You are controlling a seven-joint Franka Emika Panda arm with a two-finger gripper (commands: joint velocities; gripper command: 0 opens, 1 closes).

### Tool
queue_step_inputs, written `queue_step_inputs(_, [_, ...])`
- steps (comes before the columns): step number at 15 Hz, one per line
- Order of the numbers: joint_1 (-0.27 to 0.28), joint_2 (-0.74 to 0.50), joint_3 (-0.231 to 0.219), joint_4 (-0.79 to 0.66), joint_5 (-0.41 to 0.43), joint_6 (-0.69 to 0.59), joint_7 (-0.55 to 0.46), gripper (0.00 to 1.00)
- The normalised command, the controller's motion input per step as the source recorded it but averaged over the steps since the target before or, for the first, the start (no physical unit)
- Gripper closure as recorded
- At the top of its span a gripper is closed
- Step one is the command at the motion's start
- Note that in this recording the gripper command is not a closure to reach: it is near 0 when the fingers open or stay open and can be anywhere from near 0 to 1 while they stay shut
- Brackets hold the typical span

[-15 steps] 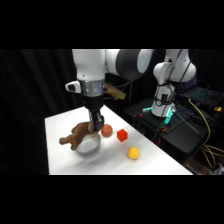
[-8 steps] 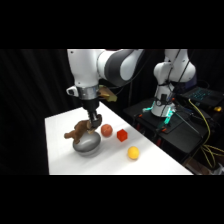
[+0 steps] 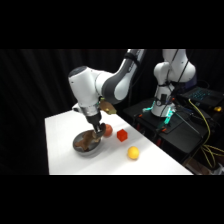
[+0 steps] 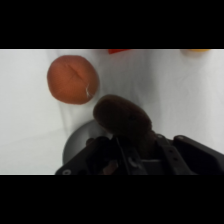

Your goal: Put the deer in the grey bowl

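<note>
The brown plush deer (image 3: 91, 140) hangs low over the grey bowl (image 3: 78, 145), its lower part down inside the bowl. My gripper (image 3: 96, 130) comes down from above and is shut on the deer's upper part. In the wrist view the deer (image 4: 122, 117) is a dark brown lump just past my gripper (image 4: 126, 146), with the bowl's (image 4: 76, 144) grey rim showing beneath it on the left.
A reddish-brown ball (image 3: 107, 131) lies close to the bowl's right side, also seen as the ball (image 4: 72, 79) in the wrist view. A red cube (image 3: 122, 135) and a yellow fruit (image 3: 133, 153) lie farther right. The table's right edge borders dark equipment with cables.
The deer was already held in the air over the bowl. The arm has swung and lowered, so the deer now hangs into the bowl.
</note>
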Motion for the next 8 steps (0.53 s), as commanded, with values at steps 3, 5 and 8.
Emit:
queue_step_inputs(3, [-0.107,-0.08,0.018,0.20,0.132,-0.29,-0.24,0.00])
queue_step_inputs(5, [-0.102,-0.12,-0.006,0.20,0.094,-0.37,-0.24,0.00])
queue_step_inputs(8, [-0.092,-0.12,0.003,0.22,0.112,-0.41,-0.25,0.00])
